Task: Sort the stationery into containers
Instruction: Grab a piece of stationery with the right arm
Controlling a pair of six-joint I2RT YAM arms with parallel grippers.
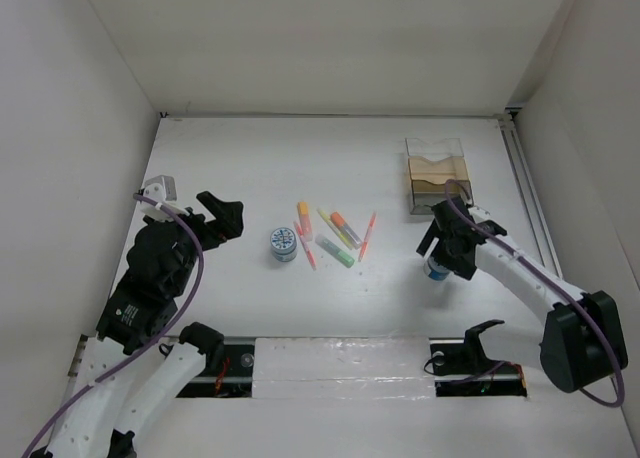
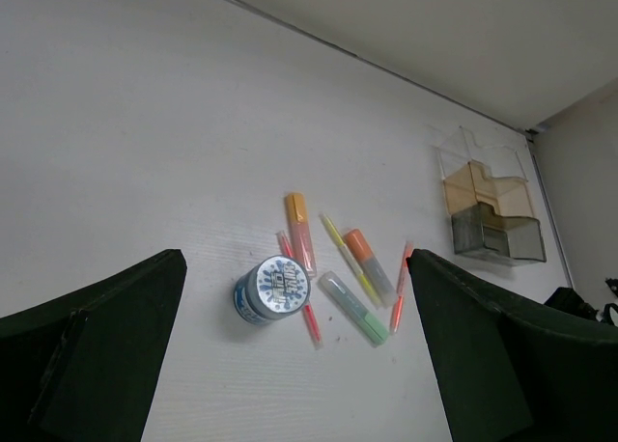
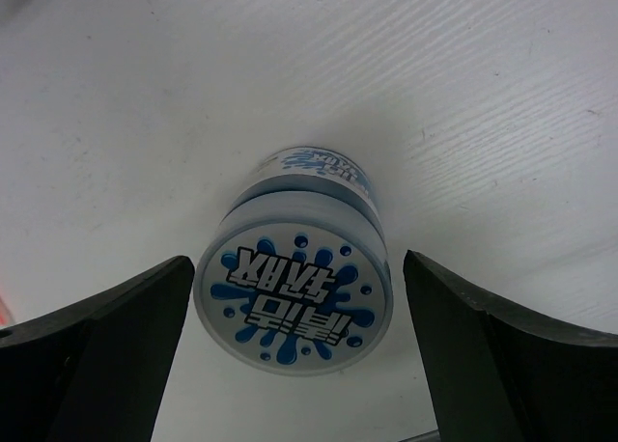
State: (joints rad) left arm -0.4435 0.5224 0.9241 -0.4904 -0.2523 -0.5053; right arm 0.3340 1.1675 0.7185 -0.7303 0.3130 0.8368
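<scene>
a clear stepped organizer box (image 1: 435, 175), tan-brown inside, stands upright near the far right corner of the worktop. six slim pens and markers lie flat in a loose fan near the middle: an orange marker (image 1: 304, 221), a thin red pen (image 1: 309, 254), a green marker (image 1: 336, 252), a yellow pen (image 1: 325, 218), an orange-capped marker (image 1: 346, 229) and a thin pink pen (image 1: 368, 236). a round blue-and-white tub (image 1: 284, 244) stands upright just left of them. a second tub (image 3: 294, 286), its lid printed with blue splashes, sits toward the right edge, on the near side of the organizer box.
</scene>
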